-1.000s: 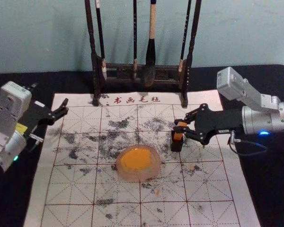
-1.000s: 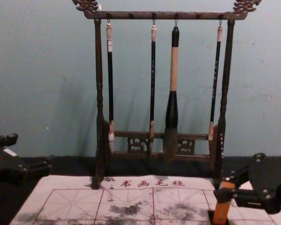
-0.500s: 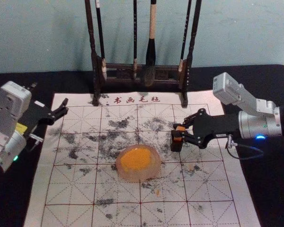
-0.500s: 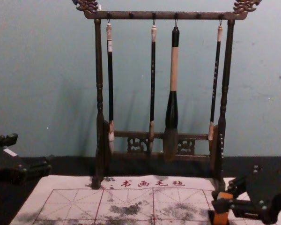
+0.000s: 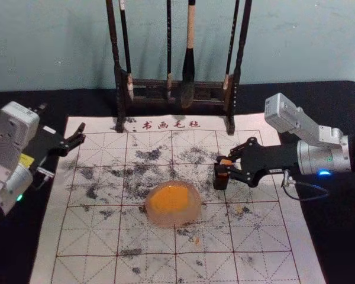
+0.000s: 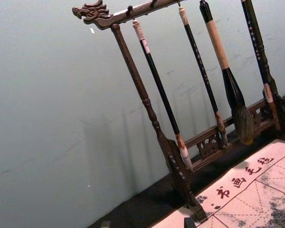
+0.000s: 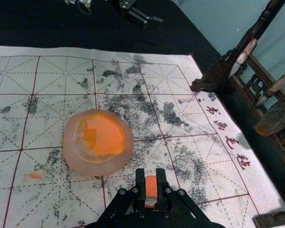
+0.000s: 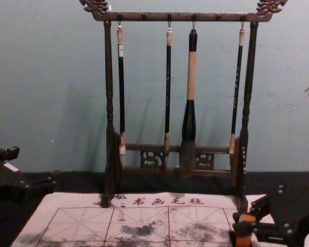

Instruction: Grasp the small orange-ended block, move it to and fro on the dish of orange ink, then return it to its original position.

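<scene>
Upright in a small black holder (image 5: 220,181) stands the orange block (image 5: 226,161), mostly sunk so that its upper part shows. My right gripper (image 5: 223,166) is at the holder's top, shut on the block. In the right wrist view, both pads of the right gripper (image 7: 151,178) press the sides of the block (image 7: 151,188). Left of the holder lies a round translucent dish (image 5: 172,220) with orange ink (image 5: 170,199) inside. My left gripper (image 5: 62,118) is parked open above the mat's far left corner, holding nothing.
A dark wooden rack (image 8: 180,17) with hanging brushes stands at the mat's far edge, behind the holder and dish. The white gridded mat (image 5: 94,236) carries black smudges and a few orange spots. Black cloth (image 5: 337,236) surrounds it.
My right gripper has come down with the block still in its grip, and the block has sunk deeper into the black holder. The left arm has stayed still.
</scene>
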Controlling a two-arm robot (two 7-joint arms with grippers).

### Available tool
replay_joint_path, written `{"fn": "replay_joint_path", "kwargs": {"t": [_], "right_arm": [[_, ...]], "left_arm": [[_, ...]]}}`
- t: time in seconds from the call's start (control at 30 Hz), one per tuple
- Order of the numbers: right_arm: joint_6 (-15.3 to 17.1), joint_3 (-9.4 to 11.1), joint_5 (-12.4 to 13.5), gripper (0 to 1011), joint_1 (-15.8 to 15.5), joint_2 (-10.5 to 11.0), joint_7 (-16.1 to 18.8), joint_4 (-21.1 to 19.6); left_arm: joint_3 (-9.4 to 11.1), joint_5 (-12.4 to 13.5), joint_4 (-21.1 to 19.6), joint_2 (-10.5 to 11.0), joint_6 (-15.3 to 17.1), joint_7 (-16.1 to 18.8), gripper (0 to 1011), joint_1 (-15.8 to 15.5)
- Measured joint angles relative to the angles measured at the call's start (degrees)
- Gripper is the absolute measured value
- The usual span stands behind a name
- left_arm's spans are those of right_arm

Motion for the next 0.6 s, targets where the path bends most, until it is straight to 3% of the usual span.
{"fn": "replay_joint_path", "kwargs": {"t": [0.17,0.27,0.6], "right_arm": [[0.0,0.0,0.1,133,0.0,0.0,0.0,0.0],[0.0,0.0,0.1,182,0.0,0.0,0.0,-0.1],[0.1,0.1,0.2,498,0.0,0.1,0.1,-0.1]], "left_arm": [[0.0,0.0,0.0,0.0,0.0,0.0,1001,0.0],[0.0,0.0,0.0,0.0,0.0,0.0,1001,0.0],[0.0,0.0,0.0,0.0,0.0,0.0,1001,0.0]]}}
